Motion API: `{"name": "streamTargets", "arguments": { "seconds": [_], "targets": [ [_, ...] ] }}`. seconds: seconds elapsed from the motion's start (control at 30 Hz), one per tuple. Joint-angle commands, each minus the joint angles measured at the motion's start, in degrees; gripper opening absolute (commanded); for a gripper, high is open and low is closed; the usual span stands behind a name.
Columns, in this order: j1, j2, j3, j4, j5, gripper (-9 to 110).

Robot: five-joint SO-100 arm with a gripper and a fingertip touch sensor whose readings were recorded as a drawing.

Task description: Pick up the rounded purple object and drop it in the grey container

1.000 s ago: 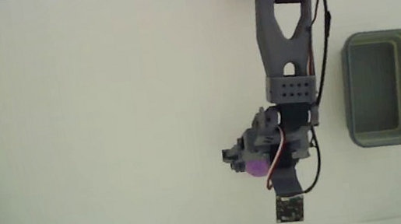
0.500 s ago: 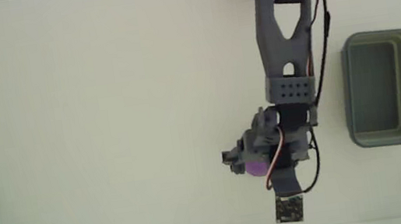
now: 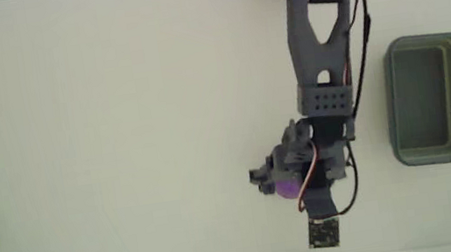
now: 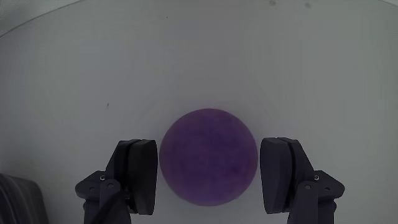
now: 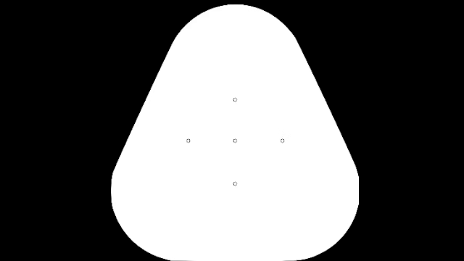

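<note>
step in hand: the grasp. the rounded purple object (image 4: 208, 157) sits between the two fingers of the gripper (image 4: 208, 177) in the wrist view. left finger pad (image 4: 142, 174) looks to be touching or all but touching the ball's side; right pad (image 4: 278, 174) shows a thin sliver of table between it and the ball. so the jaws stand apart at roughly ball width, bracketing the ball, not clamped on it as far as i can judge. the ball appears to rest on the white table (image 4: 199, 56); no clear sign that it is lifted.

fixed view: the arm (image 3: 318, 51) reaches down from the top edge, gripper (image 3: 286, 190) low in the frame with the purple ball (image 3: 287, 190) showing as a small patch under the wrist parts. the grey container (image 3: 430, 99) stands well apart, up and to the right of the ball in this view, near the right edge, and looks empty.

judgement: pick not yet secured; drop not begun. next move calls for closing the jaws evenly on the ball's widest part, then a lift before the swing toward the container. risk: a round ball can squirt forward out of the fingers if one pad lands first or off centre; close slowly and confirm it rises with the gripper.
</note>
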Motion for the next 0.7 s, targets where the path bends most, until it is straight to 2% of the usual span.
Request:
{"name": "streamTargets", "arguments": {
  "seconds": [0.0,0.67],
  "targets": [
    [0.47,2.0,0.46,-1.02,0.18,110],
    [0.47,1.82,3.08,-3.81,0.18,110]
  ]
}}
